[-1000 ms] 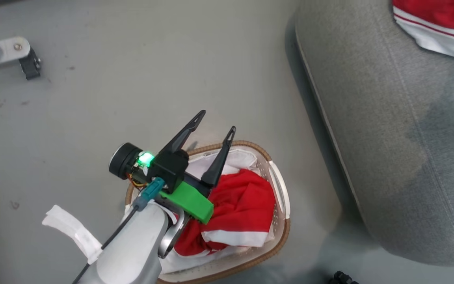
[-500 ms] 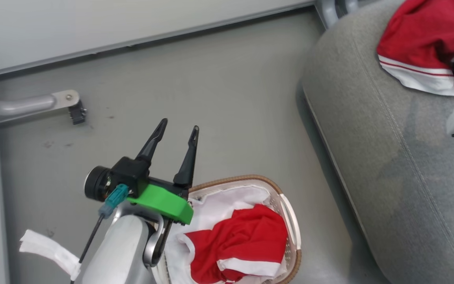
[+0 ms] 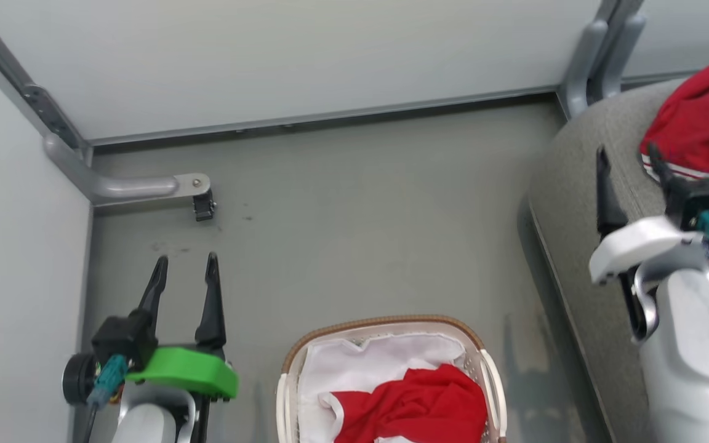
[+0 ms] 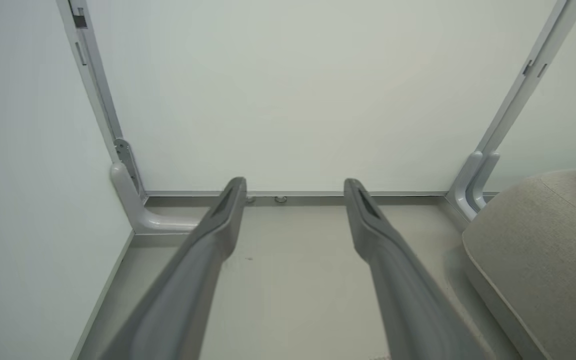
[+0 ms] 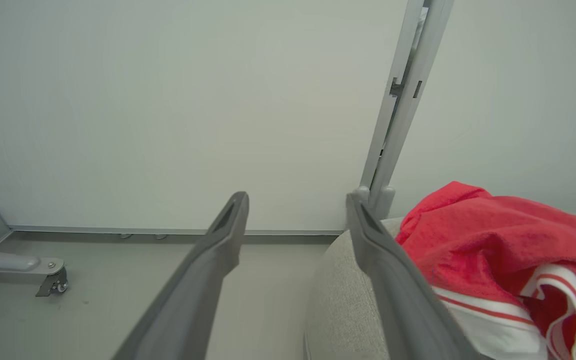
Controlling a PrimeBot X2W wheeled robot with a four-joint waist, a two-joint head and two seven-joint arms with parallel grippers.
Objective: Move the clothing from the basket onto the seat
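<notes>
Clothing in basket in head view, more on seat, left gripper, right gripper spread.

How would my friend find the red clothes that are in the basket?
Start at the grey seat on the right; on the floor beside it stands the oval basket with a brown rim. Inside, on a white liner, lies the red clothing. The other red garment lies on the seat, not in the basket.

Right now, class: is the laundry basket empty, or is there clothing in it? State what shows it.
Not empty. A red garment lies bunched on the white liner inside the basket. A second garment sits on the seat.
</notes>
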